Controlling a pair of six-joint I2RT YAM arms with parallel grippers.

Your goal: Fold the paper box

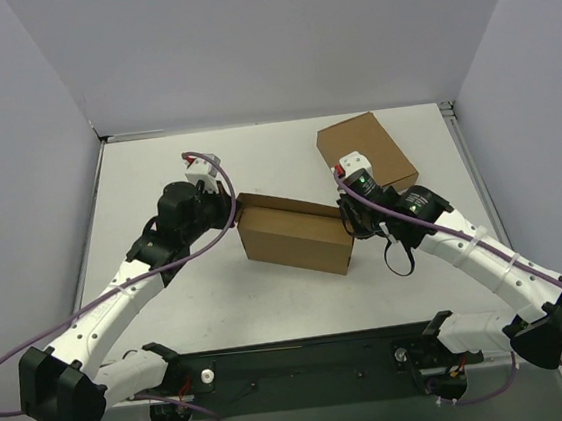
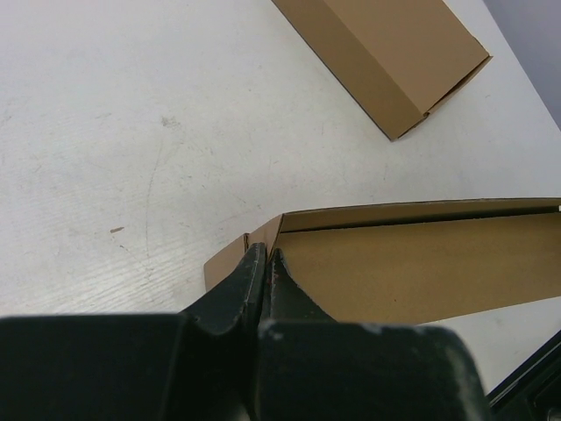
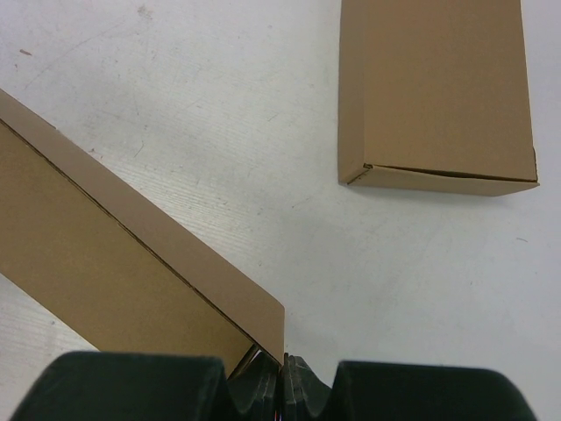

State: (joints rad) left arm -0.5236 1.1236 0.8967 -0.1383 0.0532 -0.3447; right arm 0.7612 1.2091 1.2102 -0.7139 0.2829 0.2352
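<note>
Paper box (image 1: pixel 296 235) on the bench (image 1: pixel 147 174), left end effector (image 2: pixel 266 257) clamped on its end flap, right end effector (image 3: pixel 285 361) pinching the opposite corner, closed carton (image 1: pixel 367 151) behind.

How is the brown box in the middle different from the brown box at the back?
The middle box has the left claw and right claw, both shut, at its ends; the back box lies alone. The middle box shows a small loose flap at one corner; the back box looks closed and tidy. Both are plain brown cardboard.
</note>
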